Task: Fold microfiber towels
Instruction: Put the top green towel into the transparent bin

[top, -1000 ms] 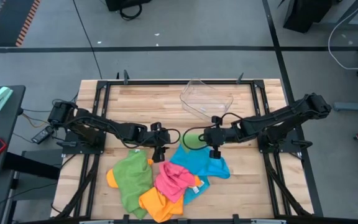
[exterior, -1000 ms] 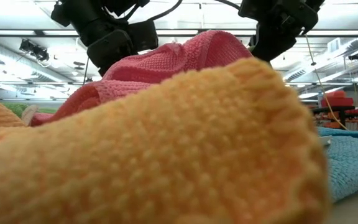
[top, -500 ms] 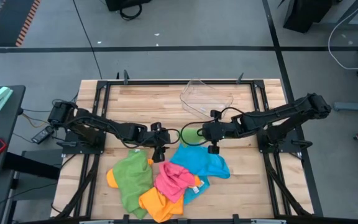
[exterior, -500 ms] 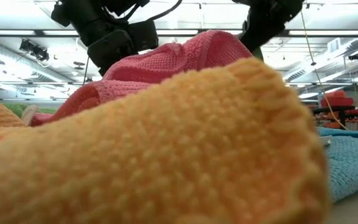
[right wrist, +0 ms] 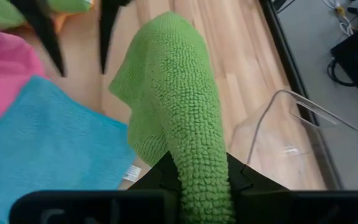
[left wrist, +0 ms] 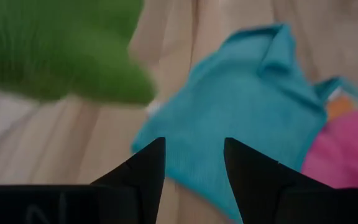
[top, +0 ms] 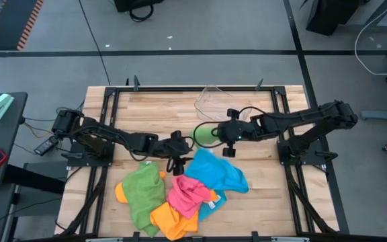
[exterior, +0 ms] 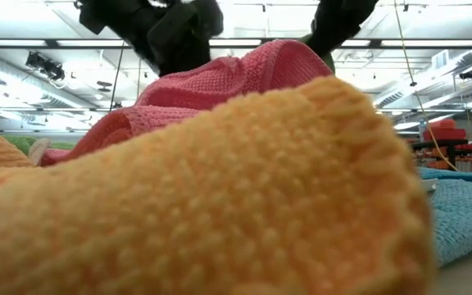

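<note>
My right gripper [top: 220, 137] is shut on a green towel [right wrist: 166, 93] over the table's middle, just left of the clear tray. My left gripper [left wrist: 193, 168] stands open a little above the table, its fingers pointing at the blue towel [left wrist: 247, 118] and touching nothing. The blue towel [top: 217, 175] lies spread on the wood. Against its near left side lies a heap of a second green towel [top: 143, 193], a pink towel [top: 188, 193] and an orange towel [top: 168, 220]. In the low view the orange towel [exterior: 220, 205] fills the foreground. My right gripper pinches a bunched part of the green towel [right wrist: 199, 180] between its two fingers, several layers thick. The fingers slant down from the table's right side. The towel hangs below and ahead of them in a thick roll [right wrist: 160, 81]; whether its lower end touches the table I cannot tell.
A clear plastic tray [top: 215, 101] stands at the far middle of the table, just beyond my right gripper. Black frame rails [top: 109, 107] run along the table's sides. Bare wood [top: 146, 114] lies at the far left.
My right gripper has risen and gone toward the far edge and a little to the left, drawing the green towel up off the blue towel. My left gripper has tipped its fingers upward and risen slightly, staying open.
</note>
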Robot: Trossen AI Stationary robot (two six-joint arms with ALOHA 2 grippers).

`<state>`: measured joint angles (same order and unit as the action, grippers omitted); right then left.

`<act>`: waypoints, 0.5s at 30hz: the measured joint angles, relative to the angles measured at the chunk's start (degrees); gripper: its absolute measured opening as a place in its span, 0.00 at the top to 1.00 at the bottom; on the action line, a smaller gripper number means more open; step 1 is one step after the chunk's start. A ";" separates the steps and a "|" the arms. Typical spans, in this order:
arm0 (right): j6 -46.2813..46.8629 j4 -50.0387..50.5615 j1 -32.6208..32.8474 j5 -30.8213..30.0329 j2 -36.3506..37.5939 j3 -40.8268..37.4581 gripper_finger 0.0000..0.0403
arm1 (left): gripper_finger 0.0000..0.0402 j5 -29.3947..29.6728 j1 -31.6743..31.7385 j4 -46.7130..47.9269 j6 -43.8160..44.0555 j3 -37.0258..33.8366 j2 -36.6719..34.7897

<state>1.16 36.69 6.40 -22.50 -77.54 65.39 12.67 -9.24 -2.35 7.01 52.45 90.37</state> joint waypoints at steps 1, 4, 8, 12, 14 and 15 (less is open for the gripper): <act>-0.13 0.08 -0.43 -0.02 0.00 0.00 0.86 | 0.57 -0.01 -0.08 -1.16 -0.37 0.00 0.00; -1.26 0.15 -1.33 0.08 0.00 0.00 0.86 | 0.57 -0.01 -0.50 -2.35 -1.73 -0.13 0.00; -3.31 0.15 -2.39 0.31 0.00 0.00 0.86 | 0.57 -0.02 -1.30 -6.56 -2.92 -2.36 0.00; -4.58 0.15 -3.49 0.53 0.00 0.00 0.86 | 0.57 -0.02 -1.30 -8.25 -2.44 -3.80 0.00; -5.16 0.15 -3.98 1.09 0.00 0.00 0.86 | 0.57 -0.02 -1.26 -8.67 -2.30 -4.24 0.00; -5.52 0.15 -4.21 1.50 0.00 0.00 0.86 | 0.57 0.00 -1.26 -8.63 -2.28 -4.24 0.00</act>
<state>-4.36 36.84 2.19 -21.01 -77.54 65.39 12.67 -10.50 -10.98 4.73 48.21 90.37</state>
